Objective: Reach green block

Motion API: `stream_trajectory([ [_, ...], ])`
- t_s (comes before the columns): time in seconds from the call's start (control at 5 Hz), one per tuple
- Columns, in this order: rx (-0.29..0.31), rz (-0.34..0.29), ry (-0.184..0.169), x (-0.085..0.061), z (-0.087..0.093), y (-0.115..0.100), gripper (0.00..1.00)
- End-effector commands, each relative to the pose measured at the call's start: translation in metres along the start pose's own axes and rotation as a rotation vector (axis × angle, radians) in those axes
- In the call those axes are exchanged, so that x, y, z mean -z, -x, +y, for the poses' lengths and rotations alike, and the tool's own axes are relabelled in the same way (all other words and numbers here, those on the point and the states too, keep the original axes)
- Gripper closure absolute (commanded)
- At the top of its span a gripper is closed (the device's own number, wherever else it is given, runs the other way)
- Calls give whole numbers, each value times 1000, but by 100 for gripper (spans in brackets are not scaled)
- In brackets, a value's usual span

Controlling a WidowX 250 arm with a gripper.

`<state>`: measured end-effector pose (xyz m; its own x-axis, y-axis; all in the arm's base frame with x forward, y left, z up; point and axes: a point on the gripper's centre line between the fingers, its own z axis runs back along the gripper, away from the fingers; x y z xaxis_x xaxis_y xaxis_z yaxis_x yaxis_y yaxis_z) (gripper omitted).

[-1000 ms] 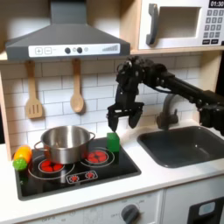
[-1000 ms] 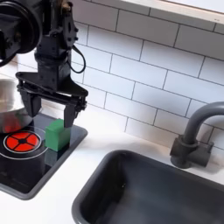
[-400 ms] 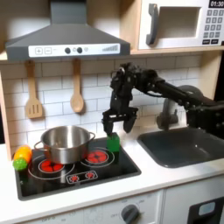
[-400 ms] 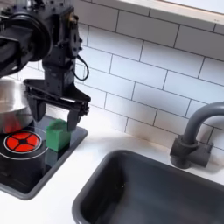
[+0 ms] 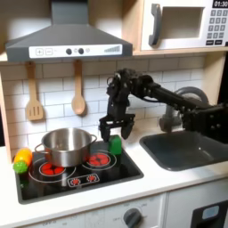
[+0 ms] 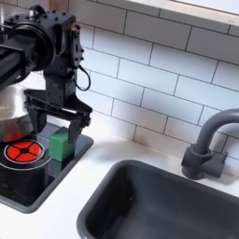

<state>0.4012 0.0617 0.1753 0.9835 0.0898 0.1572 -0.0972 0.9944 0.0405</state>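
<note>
The green block [image 5: 115, 144] [image 6: 62, 146] stands upright on the right rear corner of the black toy stove [image 5: 125, 166], beside the steel pot [image 5: 65, 144]. My gripper [image 5: 117, 130] [image 6: 59, 119] hangs open directly over the block, one finger to each side of its top. In the second exterior view the fingertips [image 6: 77, 128] reach down to about the block's upper edge, and I cannot tell whether they touch it. The black arm comes in from the first exterior view's right.
A rounded green and orange-yellow toy vegetable [image 5: 20, 159] lies on the stove's left edge. A grey sink [image 5: 185, 147] [image 6: 159, 201] with a faucet [image 6: 207, 140] sits right of the stove. Wooden utensils [image 5: 78, 100] hang on the tiled wall under the range hood.
The gripper has moved left and down in the first exterior view and just down in the second, from right of and above the block to directly over it, still open.
</note>
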Motion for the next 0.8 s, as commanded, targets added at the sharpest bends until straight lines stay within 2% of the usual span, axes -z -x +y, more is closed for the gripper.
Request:
stream_trajectory([
  [0.0, 24, 31, 14, 11, -1, 3, 0],
  [0.6, 33, 47, 22, 22, 1, 3, 0],
])
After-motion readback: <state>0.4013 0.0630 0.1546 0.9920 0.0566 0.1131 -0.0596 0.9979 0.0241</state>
